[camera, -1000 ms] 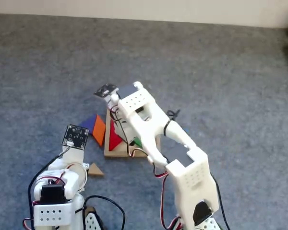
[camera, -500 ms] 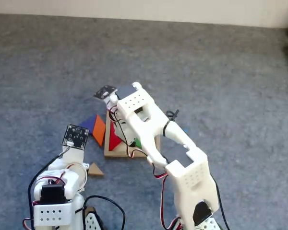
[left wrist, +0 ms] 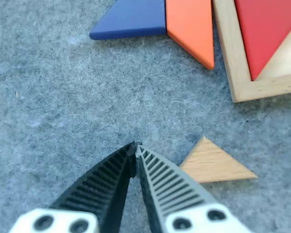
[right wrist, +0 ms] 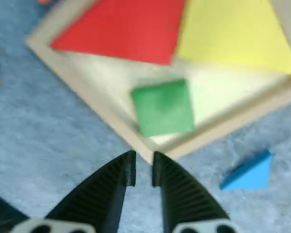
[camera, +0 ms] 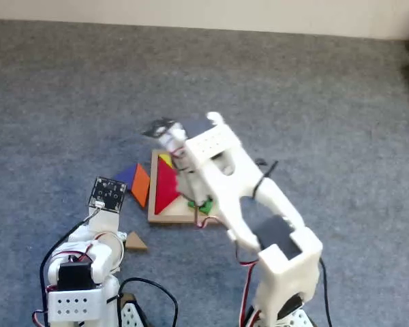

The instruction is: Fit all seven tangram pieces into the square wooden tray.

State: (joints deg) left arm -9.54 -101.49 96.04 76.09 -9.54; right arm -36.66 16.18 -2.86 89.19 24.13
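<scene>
Grey carpet throughout. Square wooden tray centre-left holds 3 pieces: red triangle, yellow triangle, green square. Right gripper over tray corner, jaws slightly parted, empty. Left gripper lower left, closed, empty, near wooden triangle. Orange piece, navy piece just left of tray.

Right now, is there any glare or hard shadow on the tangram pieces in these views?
High view: soft, even light on the carpet, no hard shadows. Left wrist view: no glare on the orange piece or red triangle; the wooden triangle shows a thin shadow edge. Right wrist view: the wooden tray's bare floor looks brightest, beside the green square.
</scene>
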